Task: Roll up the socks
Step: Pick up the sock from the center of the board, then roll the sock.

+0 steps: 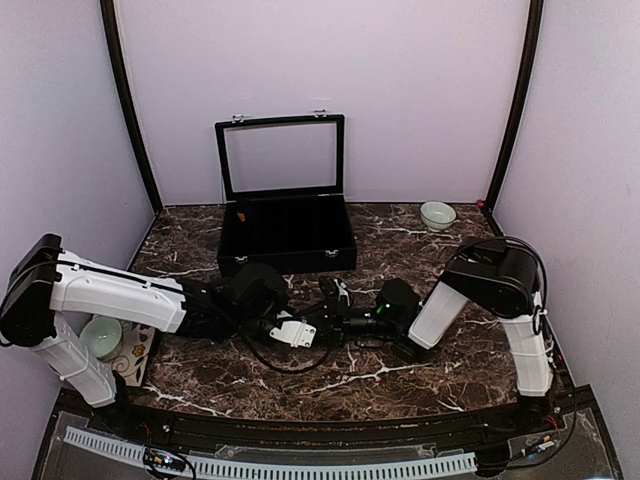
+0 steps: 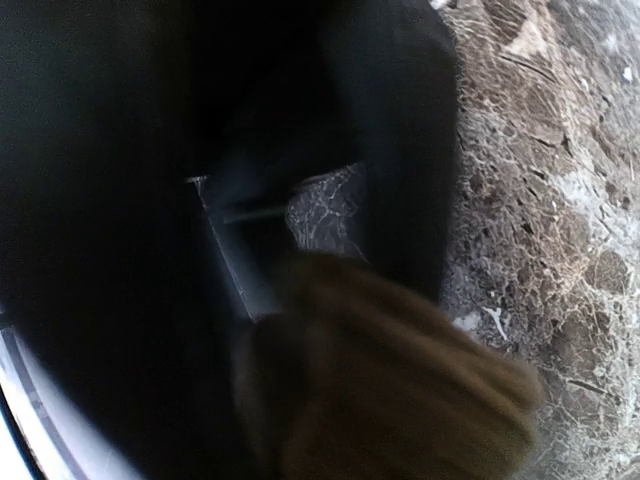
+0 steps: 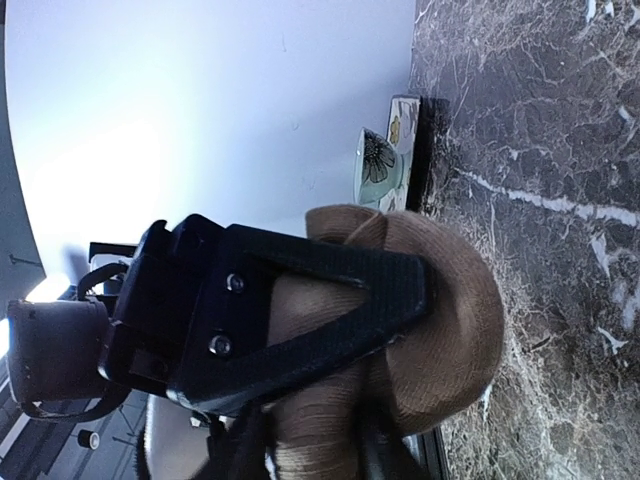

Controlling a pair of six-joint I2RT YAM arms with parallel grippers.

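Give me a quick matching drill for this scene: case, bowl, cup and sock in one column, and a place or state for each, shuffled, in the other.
Column 1
1. case
2. bowl
3. cup
4. sock

Column 2
A. back right corner of the table
B. tan, bunched up
C. standing open, back centre
D. left edge, on a patterned tray

Pairs: 1-C, 2-A, 3-D, 4-B

dark marble table [image 1: 400, 385] bears an open black case [image 1: 285, 245] and a pale bowl [image 1: 437, 214].
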